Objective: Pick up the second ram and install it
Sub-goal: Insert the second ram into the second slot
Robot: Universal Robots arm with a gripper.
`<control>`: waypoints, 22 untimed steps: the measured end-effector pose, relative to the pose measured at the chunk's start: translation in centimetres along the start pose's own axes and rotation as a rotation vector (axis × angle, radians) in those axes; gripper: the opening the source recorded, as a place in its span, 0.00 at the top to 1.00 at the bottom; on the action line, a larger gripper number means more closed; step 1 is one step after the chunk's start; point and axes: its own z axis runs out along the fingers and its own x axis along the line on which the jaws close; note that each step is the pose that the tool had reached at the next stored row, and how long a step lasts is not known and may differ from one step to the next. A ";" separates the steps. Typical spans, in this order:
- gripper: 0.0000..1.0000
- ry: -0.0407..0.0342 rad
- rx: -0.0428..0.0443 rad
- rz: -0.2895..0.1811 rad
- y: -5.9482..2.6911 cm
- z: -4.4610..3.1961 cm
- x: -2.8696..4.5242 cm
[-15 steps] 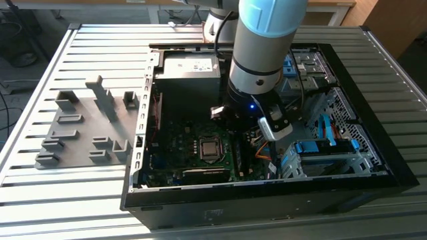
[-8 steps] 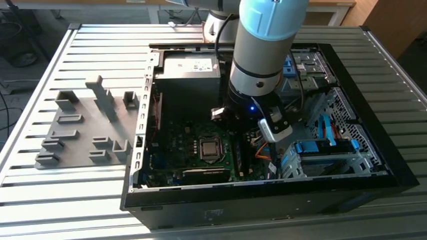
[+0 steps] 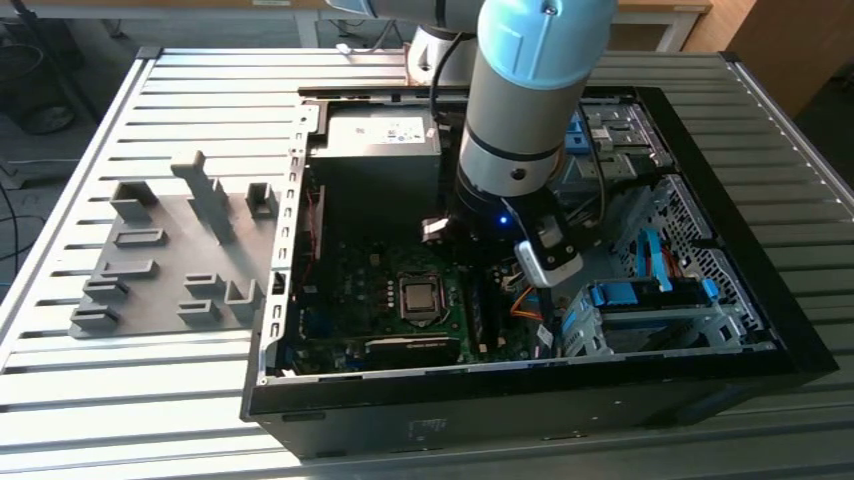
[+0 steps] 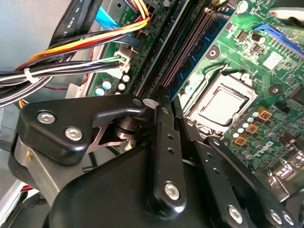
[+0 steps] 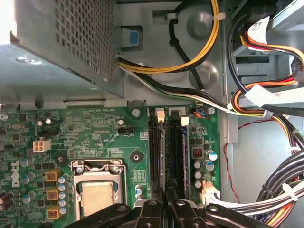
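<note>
Claw [image 5: 166, 205] low over motherboard [image 5: 95, 137] memory slots [image 5: 168, 152], arm upright.

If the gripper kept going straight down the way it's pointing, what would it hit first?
Most likely the memory slots on the motherboard, beside the CPU socket. In both wrist views the gripper sits right over them, though how close is unclear.

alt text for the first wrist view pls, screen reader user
The gripper sits low over the motherboard's RAM slots, its black linkage at the frame edge, beside the CPU socket. A grey power supply and bundled cables lie beyond the board.
</note>
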 end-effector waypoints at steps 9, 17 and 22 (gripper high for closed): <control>0.86 0.0014 -0.0300 0.000 -0.05 -0.36 0.10; 0.86 0.0017 -0.0338 -0.001 -0.14 -0.55 0.10; 0.86 0.0016 -0.0342 -0.001 -0.19 -0.79 0.09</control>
